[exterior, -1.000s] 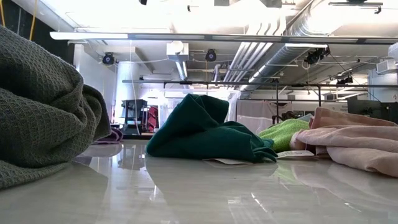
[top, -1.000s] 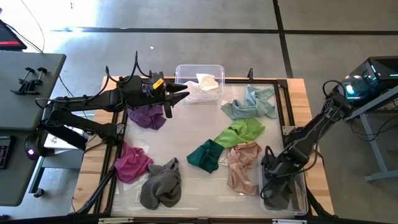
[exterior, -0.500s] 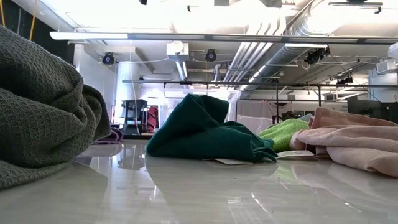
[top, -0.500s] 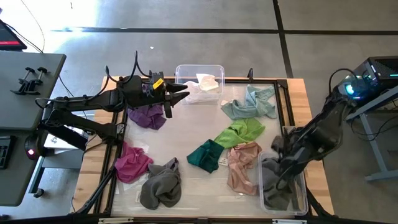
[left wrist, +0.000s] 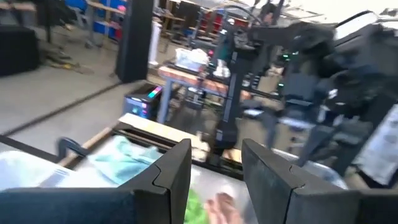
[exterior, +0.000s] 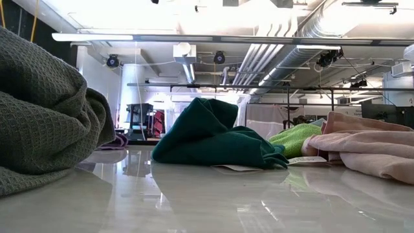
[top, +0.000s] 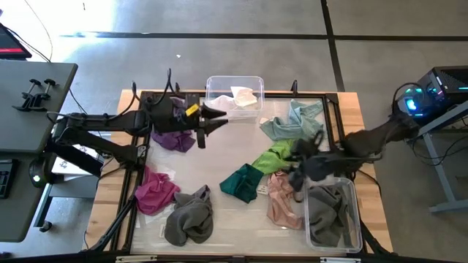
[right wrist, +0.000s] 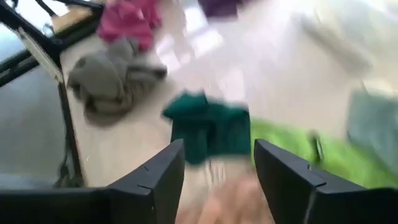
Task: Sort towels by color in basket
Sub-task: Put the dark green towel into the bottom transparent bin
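From overhead I see my right pincer (top: 301,169) hanging above the pale pink crumpled towel (top: 284,196), just beside the clear plastic bin (top: 356,219) at the near right corner of the glossy white surface (top: 219,157); its own wrist view shows the two dark fingers (right wrist: 160,180) standing apart with nothing between them, though that picture is smeared and the overhead one blurs the arm too. A dark grey towel (top: 329,219) lies heaped inside that bin.

My left pincer (top: 207,124) hovers near the far edge, between the purple towel (top: 174,137) and a second clear plastic bin (top: 234,82) holding a white towel (top: 243,96). Its fingers (left wrist: 171,177) stand partly apart and empty in the wrist view; the background there is blurred.

Loose on the surface: a pale teal towel (top: 294,122), a lime green towel (top: 281,154) partly covered by the right arm, a dark teal towel (top: 243,183), a magenta towel (top: 155,191) and a grey waffle-weave towel (top: 189,218).

The low view shows neither arm. The grey waffle-weave towel (exterior: 45,110) fills its left side and is cut off by the edge, the dark teal towel (exterior: 217,136) sits mid-frame, half hiding the lime green one (exterior: 294,139), and the pale pink towel (exterior: 365,149) runs off the right edge.
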### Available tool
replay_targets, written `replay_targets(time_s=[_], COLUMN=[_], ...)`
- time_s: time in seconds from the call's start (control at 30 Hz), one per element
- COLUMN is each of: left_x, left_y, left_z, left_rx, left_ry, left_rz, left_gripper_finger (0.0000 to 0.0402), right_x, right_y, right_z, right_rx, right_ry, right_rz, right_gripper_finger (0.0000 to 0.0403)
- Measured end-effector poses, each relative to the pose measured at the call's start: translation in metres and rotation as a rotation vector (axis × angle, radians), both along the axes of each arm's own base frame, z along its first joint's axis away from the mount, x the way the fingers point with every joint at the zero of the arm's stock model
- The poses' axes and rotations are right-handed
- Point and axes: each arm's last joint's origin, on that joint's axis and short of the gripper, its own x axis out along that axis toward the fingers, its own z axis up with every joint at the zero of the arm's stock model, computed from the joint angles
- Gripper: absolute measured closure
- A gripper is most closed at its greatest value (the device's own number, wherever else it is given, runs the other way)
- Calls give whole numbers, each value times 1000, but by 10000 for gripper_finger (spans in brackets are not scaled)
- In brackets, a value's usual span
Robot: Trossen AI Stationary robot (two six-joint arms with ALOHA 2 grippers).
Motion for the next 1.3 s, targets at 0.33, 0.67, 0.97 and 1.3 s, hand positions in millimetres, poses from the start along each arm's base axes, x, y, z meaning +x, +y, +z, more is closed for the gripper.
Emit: replay_targets(time_s=[0.33,0.67,0.97,1.3], left_x=[-4,-6,-17,-49], left_y=[-36,-57,-99,-158], left_z=[-20,-43,-30,-31], left_rx=[-154,-336,-397,-290], left_ry=[187,374,307,299], left_rz=[-89,-74,-305,-347], left_gripper_finger=[301,312,312,312], right_x=[47,115,153,167], right_y=[-9,-18,-17,-12], right_z=[-108,-172,-230,-207], right_rx=[-185,-72,34,202], right_ry=[-95,-65,278,409], right_rz=[181,262,261,3], right_gripper_finger=[203,203,233,392])
